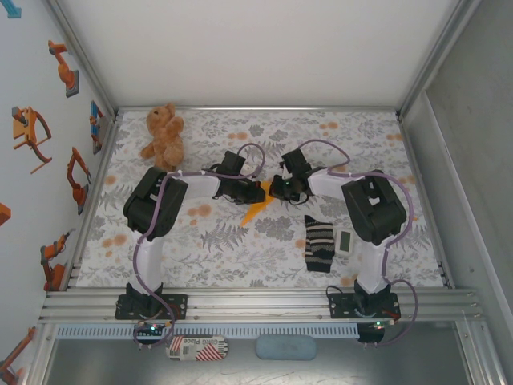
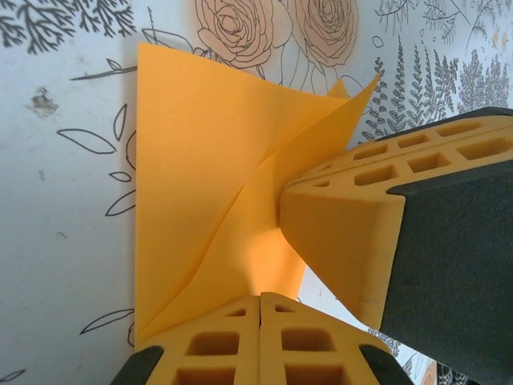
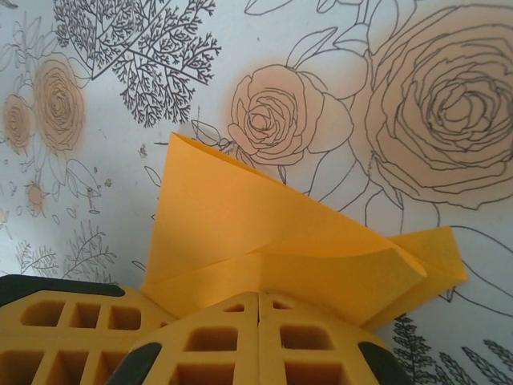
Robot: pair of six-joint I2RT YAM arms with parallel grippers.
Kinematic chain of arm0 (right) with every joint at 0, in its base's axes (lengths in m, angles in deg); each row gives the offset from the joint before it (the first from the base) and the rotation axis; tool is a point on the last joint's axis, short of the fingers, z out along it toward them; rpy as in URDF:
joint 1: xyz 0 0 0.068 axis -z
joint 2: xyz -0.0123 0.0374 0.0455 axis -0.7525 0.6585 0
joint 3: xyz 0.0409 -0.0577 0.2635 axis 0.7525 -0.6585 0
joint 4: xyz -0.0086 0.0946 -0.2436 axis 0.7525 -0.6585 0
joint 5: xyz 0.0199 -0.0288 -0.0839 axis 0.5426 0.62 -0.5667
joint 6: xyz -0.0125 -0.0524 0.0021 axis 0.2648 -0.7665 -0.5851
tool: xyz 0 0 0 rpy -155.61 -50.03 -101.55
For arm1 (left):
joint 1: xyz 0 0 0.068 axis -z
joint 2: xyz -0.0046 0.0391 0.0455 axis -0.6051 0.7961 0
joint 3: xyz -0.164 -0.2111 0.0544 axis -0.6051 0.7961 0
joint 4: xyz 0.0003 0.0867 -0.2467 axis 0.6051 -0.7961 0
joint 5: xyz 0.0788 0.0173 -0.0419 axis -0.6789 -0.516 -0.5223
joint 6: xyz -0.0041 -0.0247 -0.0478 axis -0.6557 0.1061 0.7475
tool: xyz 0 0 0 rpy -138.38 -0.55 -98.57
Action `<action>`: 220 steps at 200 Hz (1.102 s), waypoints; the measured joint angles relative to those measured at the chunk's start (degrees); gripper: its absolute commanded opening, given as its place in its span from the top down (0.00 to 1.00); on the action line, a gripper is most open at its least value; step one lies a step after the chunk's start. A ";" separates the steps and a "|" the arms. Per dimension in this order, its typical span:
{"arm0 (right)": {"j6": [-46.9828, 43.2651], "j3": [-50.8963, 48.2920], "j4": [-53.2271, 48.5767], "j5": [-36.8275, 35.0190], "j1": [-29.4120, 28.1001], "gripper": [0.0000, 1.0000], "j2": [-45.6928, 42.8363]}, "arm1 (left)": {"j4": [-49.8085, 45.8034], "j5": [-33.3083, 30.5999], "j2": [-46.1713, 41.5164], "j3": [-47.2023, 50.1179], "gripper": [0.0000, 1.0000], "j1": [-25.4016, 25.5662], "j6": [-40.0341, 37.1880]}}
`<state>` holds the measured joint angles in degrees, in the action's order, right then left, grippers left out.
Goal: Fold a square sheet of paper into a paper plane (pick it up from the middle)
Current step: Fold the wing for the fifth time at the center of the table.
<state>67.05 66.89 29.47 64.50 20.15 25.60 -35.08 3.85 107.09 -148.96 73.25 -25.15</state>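
Left gripper (image 2: pixel 260 311) and right gripper (image 3: pixel 258 309) sit nose to nose over the tabletop (image 1: pixel 240 249), both clenched on the orange paper plane (image 1: pixel 255 210) — pinched between them, its long axis trailing back toward the arm bases, nearer the left gripper.
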 measured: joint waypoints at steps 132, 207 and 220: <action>-0.20 -1.33 2.99 1.92 11.21 1.00 -2.03 | 3.74 -0.04 -0.83 2.23 1.00 -0.15 0.04; 2.03 -2.23 6.73 8.61 4.96 1.00 -2.45 | 0.98 -0.26 -0.50 0.57 1.00 -0.09 0.07; 2.40 -2.08 6.78 9.25 4.96 1.00 -0.61 | 0.79 -0.33 -0.50 0.46 1.00 -0.09 0.07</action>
<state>69.45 64.81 36.25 73.75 25.11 24.99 -34.30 3.53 106.59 -148.50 73.16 -25.08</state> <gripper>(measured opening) 0.049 0.045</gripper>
